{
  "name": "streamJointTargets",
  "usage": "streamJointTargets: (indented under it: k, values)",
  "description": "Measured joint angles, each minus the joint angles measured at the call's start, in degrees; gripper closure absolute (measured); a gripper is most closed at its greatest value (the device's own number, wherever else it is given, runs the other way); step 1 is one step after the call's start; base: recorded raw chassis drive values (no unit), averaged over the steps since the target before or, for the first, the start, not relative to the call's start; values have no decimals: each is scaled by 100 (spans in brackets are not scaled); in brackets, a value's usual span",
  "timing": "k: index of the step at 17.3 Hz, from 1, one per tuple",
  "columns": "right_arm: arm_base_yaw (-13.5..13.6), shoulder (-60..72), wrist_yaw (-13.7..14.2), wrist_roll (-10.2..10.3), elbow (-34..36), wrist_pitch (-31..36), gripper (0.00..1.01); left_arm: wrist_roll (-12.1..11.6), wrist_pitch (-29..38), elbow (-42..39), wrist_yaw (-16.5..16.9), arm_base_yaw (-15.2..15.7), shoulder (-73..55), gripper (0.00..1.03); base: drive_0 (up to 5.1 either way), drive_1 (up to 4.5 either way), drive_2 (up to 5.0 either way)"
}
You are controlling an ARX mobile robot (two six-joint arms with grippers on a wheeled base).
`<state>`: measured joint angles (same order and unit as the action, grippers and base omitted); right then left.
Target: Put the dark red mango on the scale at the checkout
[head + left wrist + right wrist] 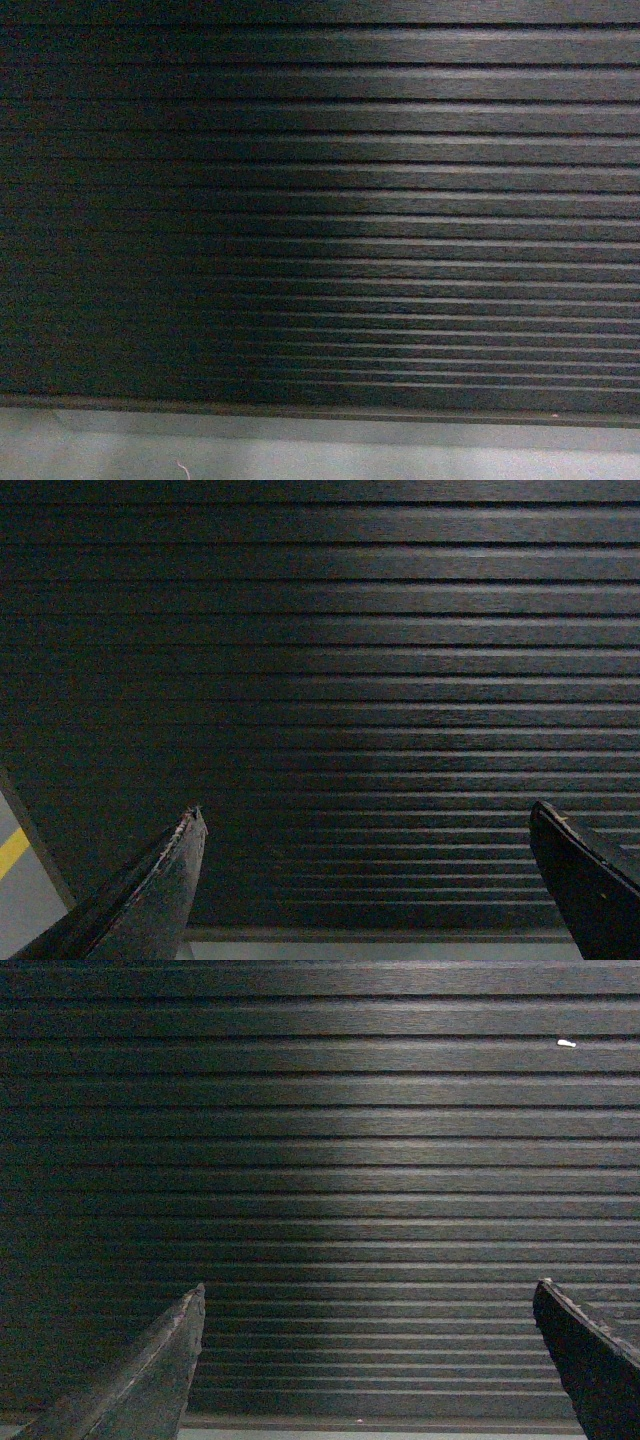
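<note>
The checkout [320, 200] front overruns the right frame edge, its top cut off.

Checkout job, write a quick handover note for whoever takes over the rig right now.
Left gripper: open, empty.
Right gripper: open, empty.
All three views face the checkout slatted front at close range; the grey plinth shows along the bottom.
Mango and scale: not in any view, so their positions cannot be told.
Done: nothing visible; no fruit is held.
Left: find the mango, pick it up, locate the scale and set the mango on it.
</note>
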<state>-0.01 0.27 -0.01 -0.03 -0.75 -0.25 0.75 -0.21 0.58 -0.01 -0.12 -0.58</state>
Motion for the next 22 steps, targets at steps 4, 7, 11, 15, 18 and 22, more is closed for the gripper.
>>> streamJointTargets:
  k: [4,7,11,15,18,22]
  values:
    - [0,0,0,0,0,-15,3,0,-20,0,0,0,0,5,0,0,0]
    - [0,0,2,0,0,-9,3,2,-13,0,7,0,0,5,0,0,0]
    - [0,0,-2,-9,0,4,3,-15,-4,0,2,0,0,5,0,0,0]
    - [0,0,2,7,0,0,3,-17,2,0,0,0,0,5,0,0,0]
    - [0,0,4,4,0,4,3,-17,0,0,2,0,0,5,0,0,0]
    - [0,0,-2,-4,0,9,3,-13,2,0,-7,0,0,5,0,0,0]
